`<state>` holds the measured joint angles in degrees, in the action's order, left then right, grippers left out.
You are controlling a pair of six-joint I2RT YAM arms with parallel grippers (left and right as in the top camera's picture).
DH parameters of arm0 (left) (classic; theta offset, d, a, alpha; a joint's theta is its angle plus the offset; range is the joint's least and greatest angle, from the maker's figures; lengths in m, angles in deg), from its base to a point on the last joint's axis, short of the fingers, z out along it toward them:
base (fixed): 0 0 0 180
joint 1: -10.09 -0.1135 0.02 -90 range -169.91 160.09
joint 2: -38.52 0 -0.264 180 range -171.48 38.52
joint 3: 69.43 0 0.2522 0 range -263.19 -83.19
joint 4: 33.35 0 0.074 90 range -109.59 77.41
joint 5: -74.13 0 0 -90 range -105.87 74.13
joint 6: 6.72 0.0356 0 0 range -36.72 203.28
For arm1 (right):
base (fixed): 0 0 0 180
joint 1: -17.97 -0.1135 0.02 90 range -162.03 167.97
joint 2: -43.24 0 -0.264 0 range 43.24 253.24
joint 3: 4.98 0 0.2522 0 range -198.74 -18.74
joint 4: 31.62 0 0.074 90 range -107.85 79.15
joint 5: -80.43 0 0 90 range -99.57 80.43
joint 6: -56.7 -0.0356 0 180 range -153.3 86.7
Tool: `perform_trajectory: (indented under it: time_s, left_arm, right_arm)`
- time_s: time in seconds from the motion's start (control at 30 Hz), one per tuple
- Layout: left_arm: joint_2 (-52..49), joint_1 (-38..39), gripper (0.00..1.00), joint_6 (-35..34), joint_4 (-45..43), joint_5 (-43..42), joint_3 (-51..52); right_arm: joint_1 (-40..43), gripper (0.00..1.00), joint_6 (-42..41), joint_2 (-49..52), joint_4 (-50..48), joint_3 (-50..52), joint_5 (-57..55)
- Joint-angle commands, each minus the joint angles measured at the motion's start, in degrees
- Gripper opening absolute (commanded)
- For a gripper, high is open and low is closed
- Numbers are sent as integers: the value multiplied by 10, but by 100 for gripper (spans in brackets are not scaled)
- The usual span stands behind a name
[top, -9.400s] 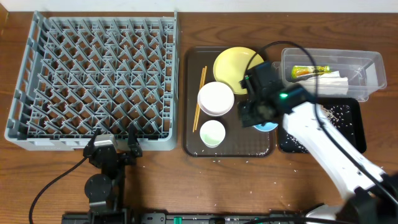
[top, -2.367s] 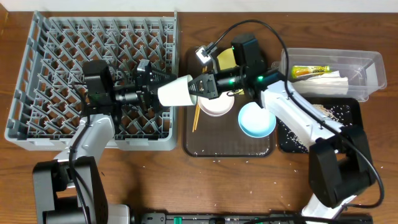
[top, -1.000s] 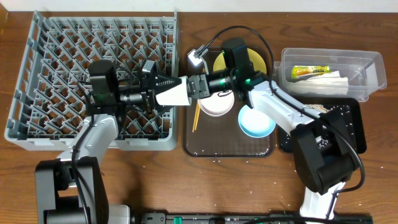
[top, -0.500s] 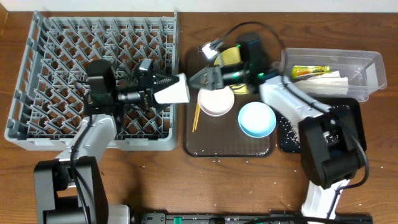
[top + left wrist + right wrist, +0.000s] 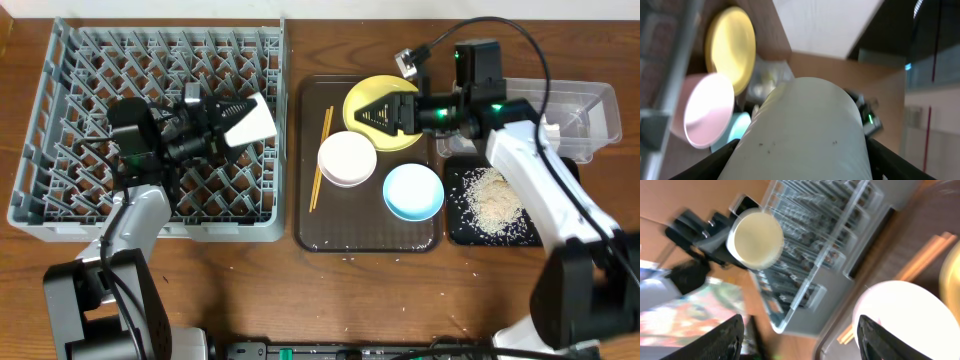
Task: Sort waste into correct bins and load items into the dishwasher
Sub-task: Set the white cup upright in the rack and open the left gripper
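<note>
Left gripper (image 5: 224, 121) grips the small white cup (image 5: 252, 119), held sideways above the dish rack (image 5: 80, 222) near its 3 o'clock edge. Right gripper (image 5: 385, 113) gapes wide and empty, seemingly over the yellow plate (image 5: 360, 99) at 12 o'clock on the brown tray (image 5: 370, 238)

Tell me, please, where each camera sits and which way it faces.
Overhead: above the table, facing down at the dish rack; both arms show.
Left wrist: looks past its held white cup toward the yellow plate; its fingers show.
Right wrist: faces the rack; its fingers show below.
Shared: the cup, in all three.
</note>
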<state>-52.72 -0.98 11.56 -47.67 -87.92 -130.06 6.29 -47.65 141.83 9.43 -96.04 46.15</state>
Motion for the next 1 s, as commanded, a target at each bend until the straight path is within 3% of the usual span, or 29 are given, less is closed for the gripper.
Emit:
perform_trajectory:
  time_s: [0.0, 0.23, 0.43, 0.7, 0.97]
  left_arm:
    - [6, -2, 32, 15, -3, 61, -39]
    - [7, -2, 32, 59, 70, 61, -127]
    - [10, -2, 32, 163, 249, 107, -208]
    - [37, 26, 32, 355, 588, 336, -312]
    - [44, 120, 33, 445, 772, 574, -369]
  right_arm:
    - [-11, 73, 82, -46, 43, -2, -144]
    - [-14, 81, 87, -96, 106, -2, -256]
    - [-14, 86, 90, -98, 127, -2, -270]
    - [-14, 89, 93, -98, 126, -2, -273]
    - [-14, 90, 93, -98, 128, -2, -281]
